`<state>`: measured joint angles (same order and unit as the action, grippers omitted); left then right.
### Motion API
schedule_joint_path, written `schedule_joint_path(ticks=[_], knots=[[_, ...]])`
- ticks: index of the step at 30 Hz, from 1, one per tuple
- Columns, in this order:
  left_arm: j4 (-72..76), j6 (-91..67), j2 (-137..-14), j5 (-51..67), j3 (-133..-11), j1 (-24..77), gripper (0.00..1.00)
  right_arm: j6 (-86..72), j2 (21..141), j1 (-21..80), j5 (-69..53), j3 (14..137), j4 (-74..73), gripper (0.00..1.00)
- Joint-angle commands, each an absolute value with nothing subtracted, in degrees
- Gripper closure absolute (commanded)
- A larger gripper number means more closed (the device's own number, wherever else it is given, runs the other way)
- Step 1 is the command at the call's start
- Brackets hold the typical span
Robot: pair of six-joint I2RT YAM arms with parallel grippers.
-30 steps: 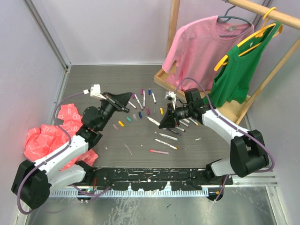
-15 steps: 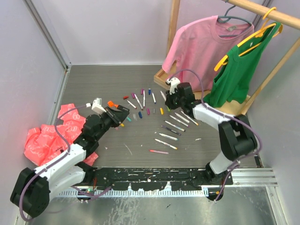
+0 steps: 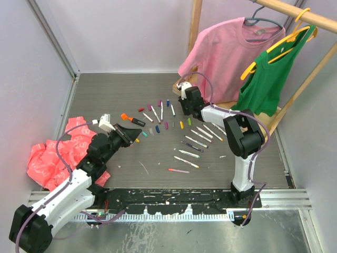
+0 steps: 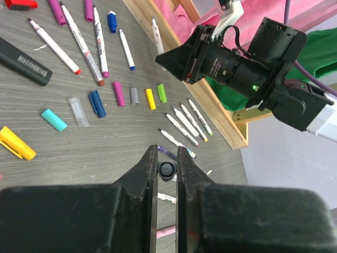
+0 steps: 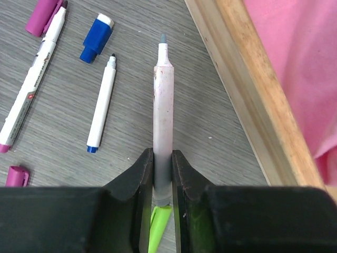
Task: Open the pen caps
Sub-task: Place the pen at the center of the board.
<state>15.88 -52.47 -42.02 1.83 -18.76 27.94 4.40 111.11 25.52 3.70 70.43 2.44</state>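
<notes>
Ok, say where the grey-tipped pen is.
In the right wrist view, the grey-tipped pen is clamped in the right gripper, left of the wooden frame.

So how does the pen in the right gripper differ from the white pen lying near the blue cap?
The held pen is clamped in the right gripper; the lying pen rests free on the table. The held pen has a grey tip and a smudged barrel; the lying pen has a dark tip, a cleaner barrel and a blue end. Both are uncapped, with pale barrels.
</notes>
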Motion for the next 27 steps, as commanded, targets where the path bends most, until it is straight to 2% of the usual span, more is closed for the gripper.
schedule_joint_path(ticks=[1, 17, 21, 27], knots=[[15.1, -50.3, -40.5, 1.6, -19.0, 27.6, 0.97, 5.1, 113.0, 25.8, 4.5, 74.7, 1.8, 0.89], [14.1, -50.5, -39.8, 1.8, -19.2, 27.6, 0.97, 4.8, 114.7, 25.7, 3.8, 76.6, -2.7, 0.73], [14.8, -50.7, -40.6, 2.5, -19.4, 27.6, 0.97, 4.8, 112.5, 25.6, 3.0, 76.3, -3.0, 0.64], [17.0, -50.7, -44.6, 4.1, -21.2, 27.6, 1.00, 4.7, 107.5, 25.5, 2.0, 75.0, -3.3, 0.63]])
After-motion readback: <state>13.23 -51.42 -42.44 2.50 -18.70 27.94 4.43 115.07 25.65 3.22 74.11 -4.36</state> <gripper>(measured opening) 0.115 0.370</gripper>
